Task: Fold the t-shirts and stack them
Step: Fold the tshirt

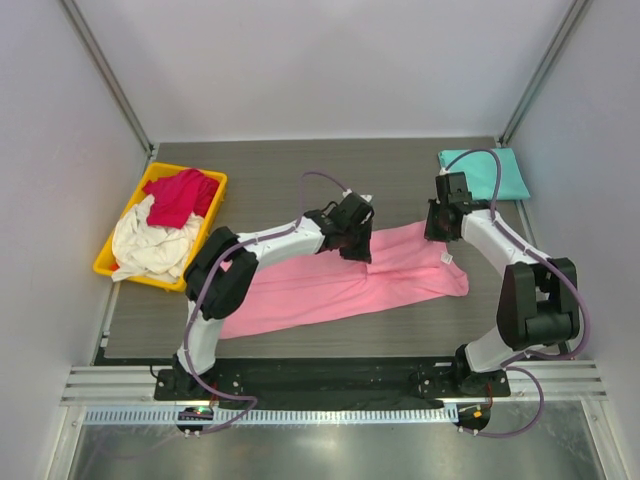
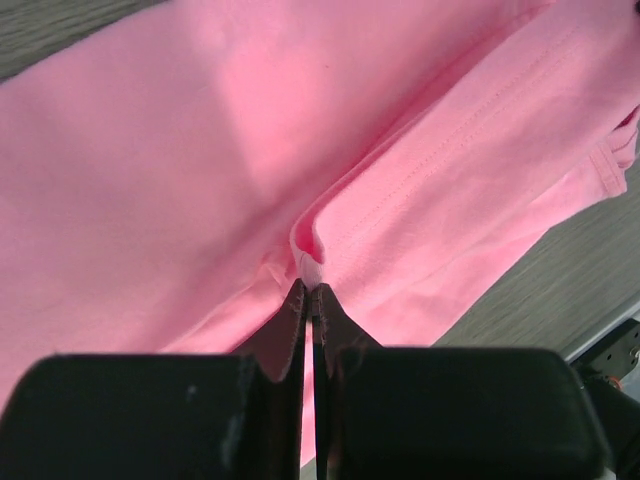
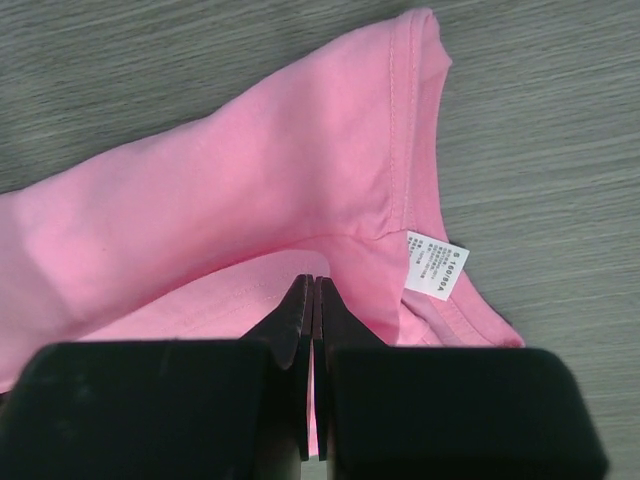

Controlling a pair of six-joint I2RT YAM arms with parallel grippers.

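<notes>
**Black fingers of the left gripper (image 2: pixel 308 290) and right gripper (image 3: pixel 312 282) pinch a light pink cloth t-shirt (image 1: pixel 330 285)**

Close to the left wrist camera, two dark fingers are pressed together on a raised fold of pink cloth beside a stitched seam. In the right wrist view, the fingers are also pressed together, nipping the shirt near its ribbed neckline, just left of a small white printed label (image 3: pixel 435 265).

From above, the shirt lies spread across the middle of the grey wood-grain table (image 1: pixel 270 170), bunched into a ridge between the two grippers. A folded teal cloth t-shirt (image 1: pixel 500 172) sits flat at the upper right of the table. At the left edge stands a yellow plastic bin (image 1: pixel 105 262). It holds a crumpled crimson red t-shirt (image 1: pixel 180 195) on top of a crumpled cream white t-shirt (image 1: pixel 150 248).
</notes>
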